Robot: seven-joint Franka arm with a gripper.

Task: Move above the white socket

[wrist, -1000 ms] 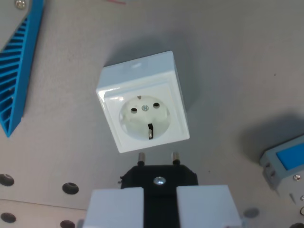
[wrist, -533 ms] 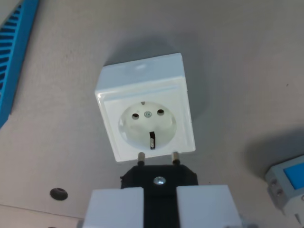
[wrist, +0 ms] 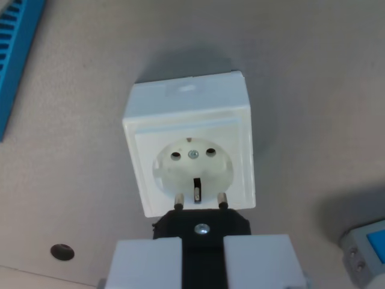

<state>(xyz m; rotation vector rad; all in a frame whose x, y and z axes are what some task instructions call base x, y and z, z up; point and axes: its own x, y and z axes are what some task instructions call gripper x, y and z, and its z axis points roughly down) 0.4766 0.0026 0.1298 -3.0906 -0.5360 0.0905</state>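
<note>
Wrist view. The gripper (wrist: 203,232), with two white block-shaped fingers (wrist: 147,262) along the bottom edge of the frame, was clamped on a black plastic two-pin plug (wrist: 201,224). The jaws stood only as far apart as the plug body's width, with the plug's two metal pins pointing away from the camera.

The white square plastic wall socket (wrist: 189,150) sat on the grey matte bench (wrist: 313,72), near the middle of the visible bench area and well clear of anything else. Its round recess with two pin holes and a centre screw faced the camera. The pin tips overlapped the lower rim of that recess in the frame; whether they were above it or touching could not be told from this single angle.

A blue ribbed plastic part (wrist: 15,54) lay at the wrist view's upper left corner. A grey-and-blue block (wrist: 368,251) showed at the lower right edge, and a dark round hole (wrist: 62,251) marked the bench at lower left.

Handling judgement: the socket looked rigid, light, smooth-sided and probably slippery. It may slide if pushed sideways. If held at all, the flat opposite side walls would suit. For this task it needs no grasp, only alignment overhead.
</note>
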